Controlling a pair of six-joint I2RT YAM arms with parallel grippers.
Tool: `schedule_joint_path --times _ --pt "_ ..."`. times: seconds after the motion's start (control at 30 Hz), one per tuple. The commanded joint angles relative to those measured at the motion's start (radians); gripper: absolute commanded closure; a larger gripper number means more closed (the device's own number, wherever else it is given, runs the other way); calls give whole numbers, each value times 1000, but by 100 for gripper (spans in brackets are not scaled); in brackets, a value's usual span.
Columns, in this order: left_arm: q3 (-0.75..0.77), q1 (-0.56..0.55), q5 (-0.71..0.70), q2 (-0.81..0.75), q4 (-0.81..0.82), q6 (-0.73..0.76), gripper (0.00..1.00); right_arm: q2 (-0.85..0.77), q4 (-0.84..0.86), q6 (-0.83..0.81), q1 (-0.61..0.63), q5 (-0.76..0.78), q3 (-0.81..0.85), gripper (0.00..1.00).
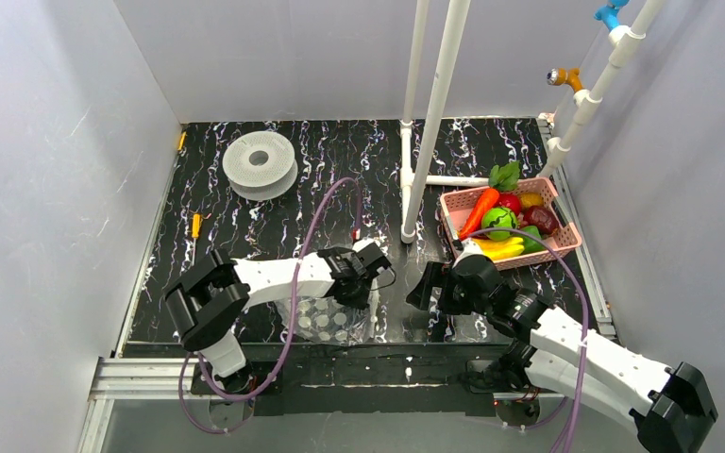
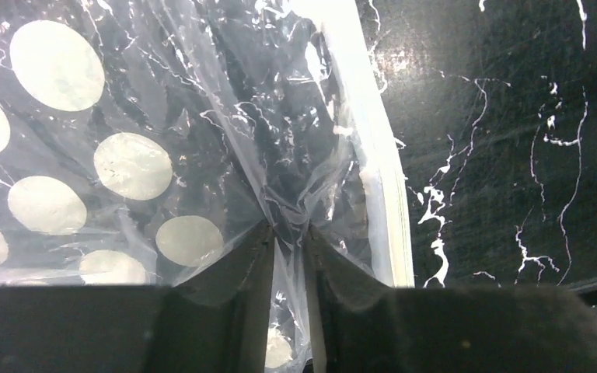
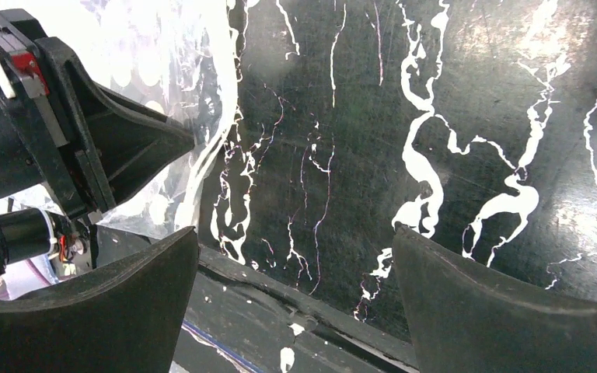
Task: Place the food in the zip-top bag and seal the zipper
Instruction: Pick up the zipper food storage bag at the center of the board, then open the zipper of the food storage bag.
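The zip-top bag is clear film with whitish dots and lies crumpled near the table's front edge. My left gripper is shut on a gathered fold of that film just left of the zipper, a pale straight strip along the bag's mouth. From above, the left gripper sits over the bag's right part. My right gripper stands open over bare table, right of the bag, with nothing between its fingers. The food, red, green, orange and yellow toys, lies in the pink basket.
A grey-white spool sits at the back left. A white pipe frame stands upright mid-table, just left of the basket. A small orange-handled tool lies near the left edge. The right gripper hovers close to the table's front rail.
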Motion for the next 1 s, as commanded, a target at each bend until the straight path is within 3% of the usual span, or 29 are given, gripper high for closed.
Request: schedule_joint_path --times 0.0,0.1,0.47,0.7,0.97 --pt "-41 -1 13 -98 32 56 94 16 55 -6 4 -31 31 0" --pt "-70 -1 27 -198 40 99 100 14 75 4 4 -51 24 0" --pt "-224 1 184 -669 90 177 100 -13 291 114 -15 -217 27 0" --pt "-273 1 255 -787 100 149 100 38 305 56 -15 -350 141 10" --pt "-282 1 291 -828 106 126 100 129 376 87 79 -339 168 25"
